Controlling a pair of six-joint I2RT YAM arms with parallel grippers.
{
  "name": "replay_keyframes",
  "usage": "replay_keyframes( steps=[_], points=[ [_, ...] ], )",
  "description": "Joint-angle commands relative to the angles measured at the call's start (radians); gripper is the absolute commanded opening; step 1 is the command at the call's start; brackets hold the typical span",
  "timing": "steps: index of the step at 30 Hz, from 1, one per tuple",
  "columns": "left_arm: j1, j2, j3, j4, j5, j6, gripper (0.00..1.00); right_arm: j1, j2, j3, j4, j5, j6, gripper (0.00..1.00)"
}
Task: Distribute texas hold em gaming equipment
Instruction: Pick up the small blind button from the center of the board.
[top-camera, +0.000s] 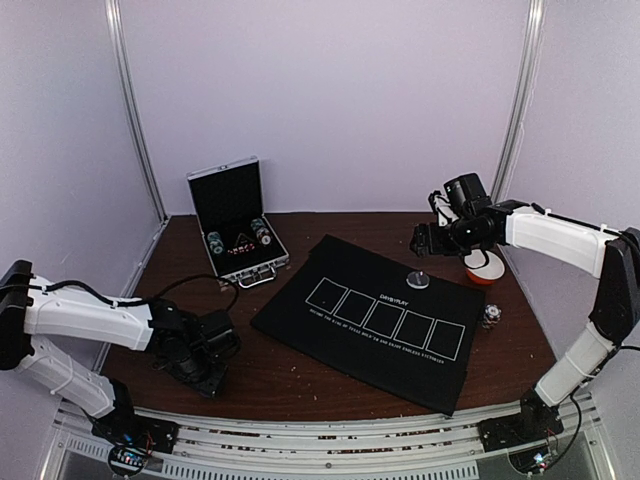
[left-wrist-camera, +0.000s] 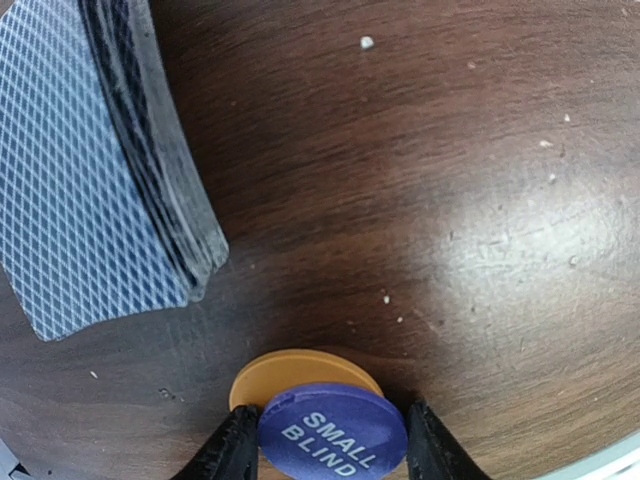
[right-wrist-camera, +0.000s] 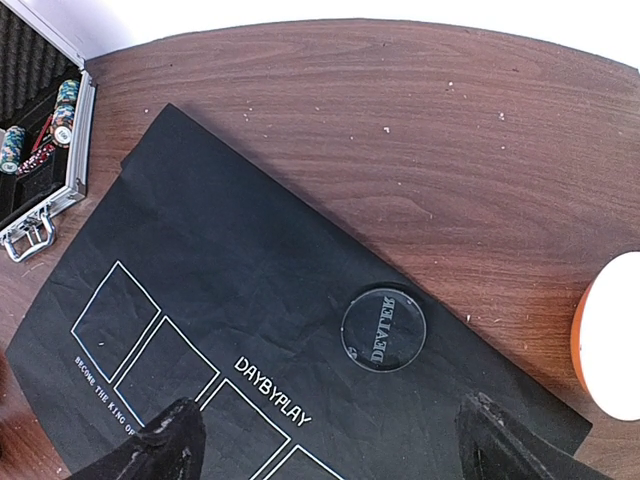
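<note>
Where white walls (top-camera: 320, 100) box in a dark wood table (top-camera: 330, 225) with a black mat (top-camera: 380, 340), a face-down card deck (left-wrist-camera: 90, 180) lies up-left of the left gripper (left-wrist-camera: 332, 440), long axis slanting. That gripper pinches a flat purple SMALL BLIND button (left-wrist-camera: 332, 430) by its rim, overlapping an orange button (left-wrist-camera: 300, 372). The right gripper (right-wrist-camera: 330, 440) gapes wide over the mat, with the DEALER button (right-wrist-camera: 383, 329) just ahead.

Plain pale lilac walls (top-camera: 320, 90) enclose a dark brown wood-grain tabletop (top-camera: 380, 225) flecked with pale specks. Slim silver metal uprights (top-camera: 135, 110) stand at both back corners. A soft white glare sheens the wood.
</note>
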Motion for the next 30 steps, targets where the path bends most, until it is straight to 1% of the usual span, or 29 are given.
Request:
replay_keyframes(
  steps=[1, 6, 9, 11, 18, 26, 30],
  points=[
    [-0.012, 0.020, -0.011, 0.070, 0.079, 0.014, 0.43, 0.005, -0.026, -0.011, -0.015, 0.009, -0.008, 0.89],
    [-0.012, 0.002, 0.003, 0.065, 0.083, 0.026, 0.38, 0.006, -0.024, -0.008, -0.017, 0.005, -0.005, 0.89],
    [-0.012, -0.002, 0.017, 0.057, 0.082, 0.035, 0.37, 0.006, -0.027, -0.006, -0.017, 0.003, -0.004, 0.89],
    [-0.012, -0.008, 0.023, 0.056, 0.082, 0.043, 0.35, 0.005, -0.032, -0.006, -0.018, 0.003, -0.003, 0.89],
    [-0.013, -0.012, 0.067, 0.048, 0.074, 0.068, 0.34, 0.006, -0.044, -0.004, -0.024, -0.011, 0.005, 0.89],
    [-0.013, -0.015, 0.107, 0.056, 0.042, 0.147, 0.35, 0.020, -0.046, 0.001, -0.026, -0.026, 0.015, 0.89],
    [-0.015, 0.019, 0.194, 0.061, -0.023, 0.210, 0.35, 0.052, -0.035, 0.001, -0.008, -0.097, 0.053, 0.88]
  ],
)
